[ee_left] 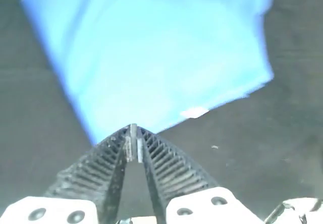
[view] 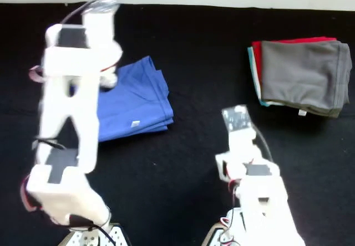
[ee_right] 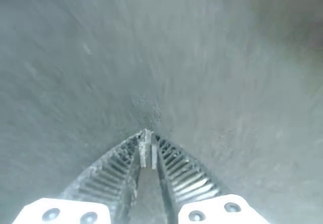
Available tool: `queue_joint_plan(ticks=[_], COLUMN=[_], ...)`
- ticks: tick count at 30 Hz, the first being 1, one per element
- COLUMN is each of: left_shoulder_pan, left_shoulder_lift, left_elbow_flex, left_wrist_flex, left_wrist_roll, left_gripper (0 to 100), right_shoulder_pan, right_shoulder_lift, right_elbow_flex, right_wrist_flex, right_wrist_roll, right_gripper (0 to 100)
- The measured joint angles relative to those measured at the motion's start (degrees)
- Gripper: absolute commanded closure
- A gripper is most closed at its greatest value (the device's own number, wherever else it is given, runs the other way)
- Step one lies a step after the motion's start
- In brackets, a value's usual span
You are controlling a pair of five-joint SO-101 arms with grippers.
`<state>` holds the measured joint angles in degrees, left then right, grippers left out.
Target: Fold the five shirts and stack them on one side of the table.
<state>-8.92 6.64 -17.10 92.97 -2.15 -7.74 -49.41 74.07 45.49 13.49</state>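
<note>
— What do the arms look like?
— Left arm and right arm: white blocky shells, dark motor panels, red and black cables.
— Grippers?
— Left gripper, right gripper: black ribbed fingers, white screwed mounts.

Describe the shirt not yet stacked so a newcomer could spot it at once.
On the black table, look on the side of the left arm, opposite the stack. The blue shirt lies there folded, alone, partly behind that arm. It is the only blue one; the stack shows grey, red and teal.
</note>
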Motion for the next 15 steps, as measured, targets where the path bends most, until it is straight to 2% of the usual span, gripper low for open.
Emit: queue_joint_plan(ticks=[3, 7, 11, 13, 15], left_shoulder_pan=[-6.2, -13.8, -20.3, -21.5, -22.0], left_shoulder_lift=[-7.2, -14.5, -17.2, -17.2, -17.1], left_elbow_flex=[16.9, 38.6, 55.2, 61.0, 65.1], left_wrist_flex=[-9.1, -24.4, -40.4, -46.4, -50.7], left_wrist_roll=[-3.0, -5.3, -5.5, -5.5, -5.5], left_gripper=[99, 99, 99, 99, 99], right_shoulder_pan=[-2.5, -7.6, -14.8, -17.7, -19.5], right_shoulder_lift=[5.0, 18.0, 33.8, 41.6, 49.5], right_elbow_flex=[-14.3, -36.9, -59.2, -68.5, -77.0], right_wrist_flex=[8.4, 19.3, 26.5, 27.7, 28.1], right_wrist_roll=[-0.6, -5.4, -8.2, -9.8, -12.4], right_gripper=[98.8, 98.4, 84.8, 77.2, 73.9])
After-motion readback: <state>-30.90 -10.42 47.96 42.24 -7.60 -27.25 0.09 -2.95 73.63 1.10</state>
